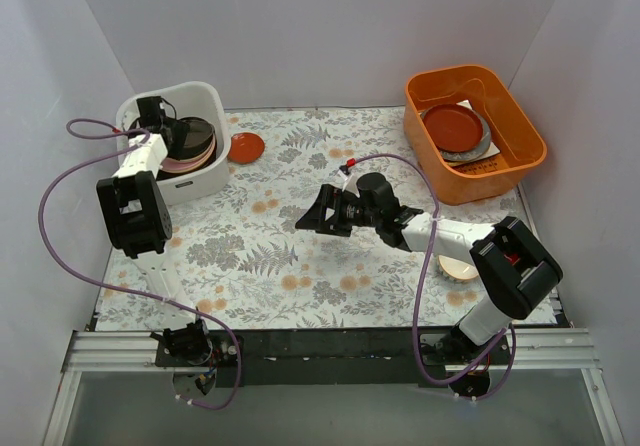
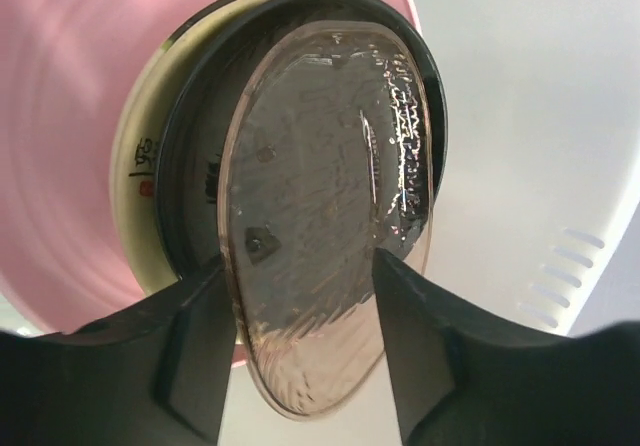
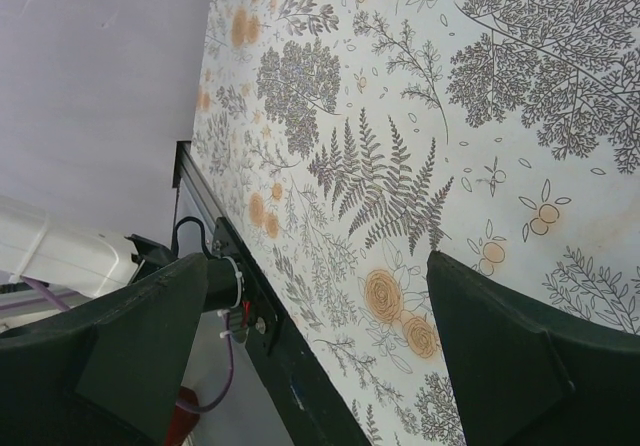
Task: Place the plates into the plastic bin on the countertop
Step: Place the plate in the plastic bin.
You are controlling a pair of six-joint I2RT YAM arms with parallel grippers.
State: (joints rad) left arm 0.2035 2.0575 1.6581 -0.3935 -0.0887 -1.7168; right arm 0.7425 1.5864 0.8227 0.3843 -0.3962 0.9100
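Note:
The white plastic bin (image 1: 170, 141) stands at the countertop's (image 1: 300, 256) far left, with a leaning stack of plates (image 1: 190, 144) inside. My left gripper (image 1: 152, 118) reaches into it. In the left wrist view a brownish translucent plate (image 2: 320, 186) stands on edge between the parted fingers of the left gripper (image 2: 295, 261), resting against a black plate (image 2: 190, 166), a cream one (image 2: 140, 166) and a pink one (image 2: 60, 116). An orange-red plate (image 1: 246, 147) lies beside the bin. A beige plate (image 1: 458, 266) sits under the right arm. My right gripper (image 1: 312, 214) hovers open and empty mid-counter.
An orange tub (image 1: 475, 131) at the far right holds a red plate (image 1: 452, 126) on other dishes. The bin's white wall (image 2: 540, 116) fills the right of the left wrist view. The right wrist view shows the right gripper (image 3: 318, 258) over the printed countertop (image 3: 480, 116) and its black front rail (image 3: 300, 366).

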